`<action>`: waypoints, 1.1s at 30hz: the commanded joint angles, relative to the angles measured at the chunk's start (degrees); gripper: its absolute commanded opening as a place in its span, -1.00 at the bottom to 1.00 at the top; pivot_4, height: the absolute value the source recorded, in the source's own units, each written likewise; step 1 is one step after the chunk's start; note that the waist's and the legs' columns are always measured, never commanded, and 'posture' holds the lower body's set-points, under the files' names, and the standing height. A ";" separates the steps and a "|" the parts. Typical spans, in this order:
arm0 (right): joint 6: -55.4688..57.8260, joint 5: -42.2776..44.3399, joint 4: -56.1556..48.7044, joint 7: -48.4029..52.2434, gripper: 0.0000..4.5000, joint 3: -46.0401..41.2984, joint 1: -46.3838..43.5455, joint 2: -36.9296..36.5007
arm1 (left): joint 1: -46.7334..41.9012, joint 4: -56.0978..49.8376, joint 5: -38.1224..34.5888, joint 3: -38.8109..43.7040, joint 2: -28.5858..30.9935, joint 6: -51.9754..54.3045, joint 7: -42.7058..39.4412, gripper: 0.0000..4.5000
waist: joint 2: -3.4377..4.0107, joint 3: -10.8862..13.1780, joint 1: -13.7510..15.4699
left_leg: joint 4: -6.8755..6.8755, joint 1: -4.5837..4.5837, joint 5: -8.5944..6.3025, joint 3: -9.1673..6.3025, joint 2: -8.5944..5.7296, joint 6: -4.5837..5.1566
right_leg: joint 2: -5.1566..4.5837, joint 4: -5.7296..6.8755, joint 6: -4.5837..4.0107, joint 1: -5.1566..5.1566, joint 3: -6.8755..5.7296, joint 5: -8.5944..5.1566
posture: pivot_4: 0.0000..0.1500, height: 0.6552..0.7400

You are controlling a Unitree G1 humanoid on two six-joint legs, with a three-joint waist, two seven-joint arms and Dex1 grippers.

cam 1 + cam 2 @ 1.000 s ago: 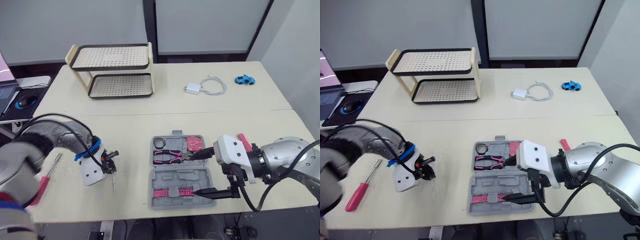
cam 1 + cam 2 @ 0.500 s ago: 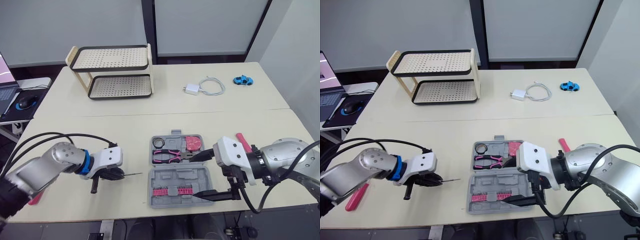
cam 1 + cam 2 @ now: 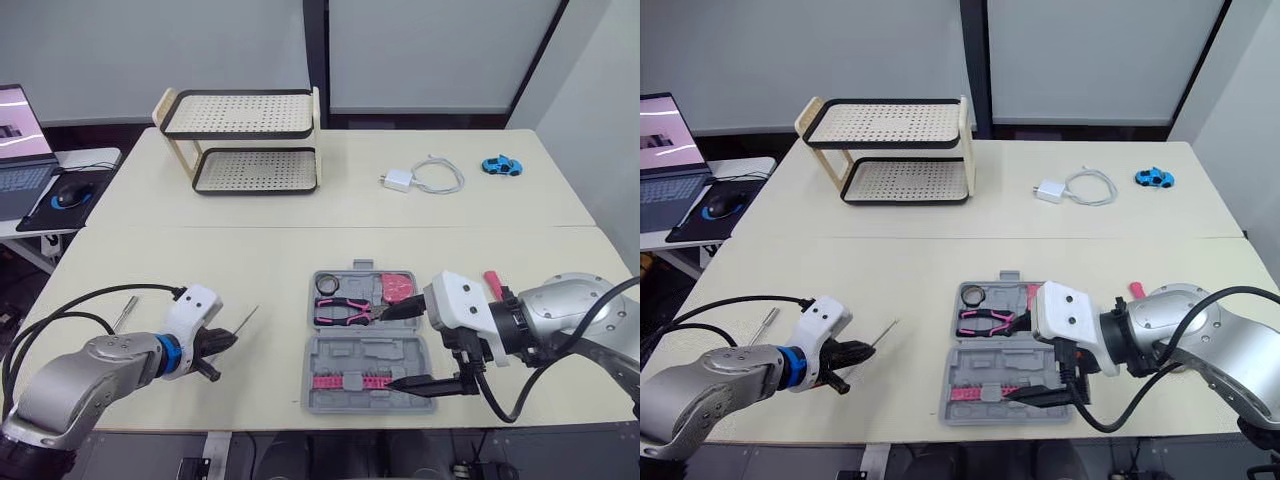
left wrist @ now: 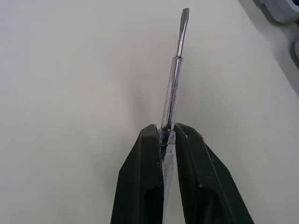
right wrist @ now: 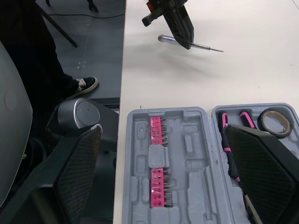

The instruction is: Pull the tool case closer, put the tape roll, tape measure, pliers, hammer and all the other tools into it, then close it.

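Pinching a screwdriver [image 4: 175, 79] in the left gripper [image 4: 167, 128], both fingers pressed tight onto the clear handle, flat tip pointing out ahead toward the case [image 3: 365, 355]. Holding it low over the counter [image 3: 270, 260], to the left of the case and apart from it; whether touching the surface, cannot tell.

Spreading the right gripper [image 3: 390, 348] wide across the case's right side, one finger reaching in beside the pliers [image 3: 340, 311], the other running along the front edge near the pink bits [image 3: 345, 381]; gripping nothing.

Lying open and flat near the counter's front edge, with the tape roll [image 3: 325, 285], the pliers and a pink round tool [image 3: 398, 287] sitting in the far half and the bits in the near half.

Leaving a pink handle [image 3: 492, 283] on the counter just right of the case, and a thin metal rod [image 3: 125, 312] out at the far left.
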 commanded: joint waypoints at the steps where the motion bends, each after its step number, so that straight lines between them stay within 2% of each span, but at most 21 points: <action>1: -0.83 -0.26 -0.43 0.74 1.00 0.25 -1.10 0.00 | -1.04 -3.04 -1.21 4.25 -3.45 5.88 4.29 -0.95 | 0.00 0.00 0.01 | 0.00 0.01 0.00 0.00 0.00 0.00 | -0.01 0.00 0.00 0.00 0.00 0.00 | 1.00 1.00; 9: -0.42 -0.38 0.32 1.08 1.00 1.39 -2.47 0.04 | -2.50 -5.53 -1.74 10.03 -12.83 17.69 11.13 -0.95 | -0.02 -0.02 0.02 | 0.00 0.01 0.01 0.00 0.00 -0.02 | -0.01 -0.01 -0.01 0.00 0.01 0.00 | 1.00 1.00; 14: -1.07 -2.72 1.83 0.11 1.00 3.42 -4.22 1.86 | -1.36 -7.30 0.19 12.44 -17.19 19.66 14.03 -0.95 | -0.02 -0.02 -0.04 | -0.01 0.03 0.01 0.01 0.00 -0.02 | 0.00 0.00 -0.01 -0.01 0.02 0.00 | 1.00 1.00; 29: -0.81 -4.37 2.37 1.92 1.00 3.78 -4.76 2.58 | 1.53 -5.22 4.16 11.07 -19.37 15.52 11.67 -0.95 | -0.04 -0.03 0.08 | -0.03 0.00 0.02 0.00 0.01 -0.04 | -0.04 -0.13 -0.01 0.01 0.04 0.01 | 1.00 1.00; 33: -0.58 -4.17 2.17 2.05 1.00 3.35 -4.54 2.30 | 2.66 -5.99 3.91 11.59 -19.56 13.59 10.06 -0.39 | -0.04 -0.03 0.09 | -0.05 0.00 0.02 0.00 0.01 -0.04 | -0.04 -0.16 -0.01 0.01 0.04 0.01 | 1.00 1.00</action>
